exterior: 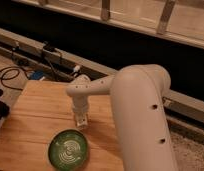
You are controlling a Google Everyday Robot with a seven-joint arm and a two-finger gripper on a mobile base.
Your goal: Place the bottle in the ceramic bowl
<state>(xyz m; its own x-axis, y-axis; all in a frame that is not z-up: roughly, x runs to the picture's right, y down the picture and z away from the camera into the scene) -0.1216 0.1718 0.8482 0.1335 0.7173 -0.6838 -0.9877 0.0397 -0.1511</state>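
One ceramic bowl (68, 149) near jaws

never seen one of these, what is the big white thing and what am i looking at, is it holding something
The big white shape is a robot arm, the only arm of a wheeled robot. There is one view, looking down from above with the arm close to the lens; where the camera is mounted is not known. At the arm's end is the gripper, its two-finger hand, pointing down over a wooden table. On the table, a little nearer the camera than the gripper, sits a round dark-green ceramic bowl with pale swirls inside. The small pale piece at the gripper's tip may be the bottle meant for that bowl, but I cannot tell for sure. Cables lie on the floor past the table's far left corner.
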